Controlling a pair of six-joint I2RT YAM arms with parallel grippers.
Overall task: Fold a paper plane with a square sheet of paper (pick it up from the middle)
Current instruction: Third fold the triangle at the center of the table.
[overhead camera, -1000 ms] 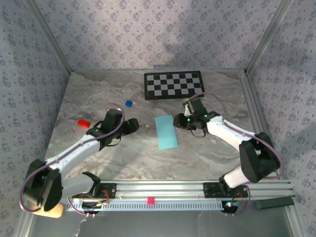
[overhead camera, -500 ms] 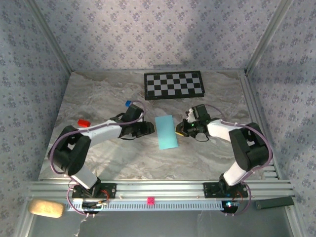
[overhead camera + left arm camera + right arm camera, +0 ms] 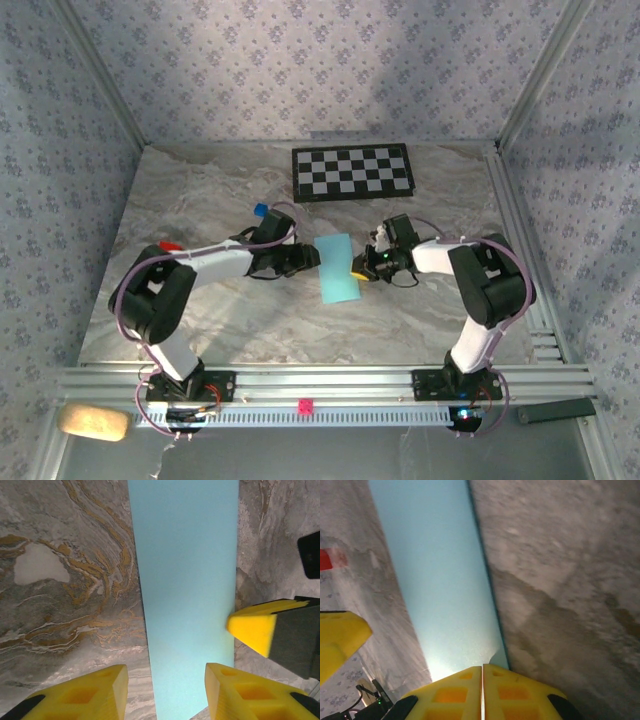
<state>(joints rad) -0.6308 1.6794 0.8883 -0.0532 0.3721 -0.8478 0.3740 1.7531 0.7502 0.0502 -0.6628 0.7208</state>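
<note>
Square sheet of paper (image 3: 337, 268) lies flat at mid-counter, showing as a narrow light-blue rectangle, so I judge it already folded once in half. Working from the left: a small red block (image 3: 168, 246) sits far out on that side and a dark-blue cube (image 3: 261, 210) nearer the middle, both apart from the sheet. My left gripper (image 3: 165, 690) hangs low at the sheet's left side with its jaws apart, one finger over bare counter and one over the paper, holding nothing; I read that as lining up to pinch the long edge. On the other side my right gripper (image 3: 482, 690) is closed tight, its tip touching the paper's right edge, probably pinning it; whether any paper is caught I cannot tell. The counter (image 3: 250, 320) is grey and marble-patterned, a checkerboard (image 3: 350, 172) lies at the back, and floral-papered walls (image 3: 300, 70) enclose it
</note>
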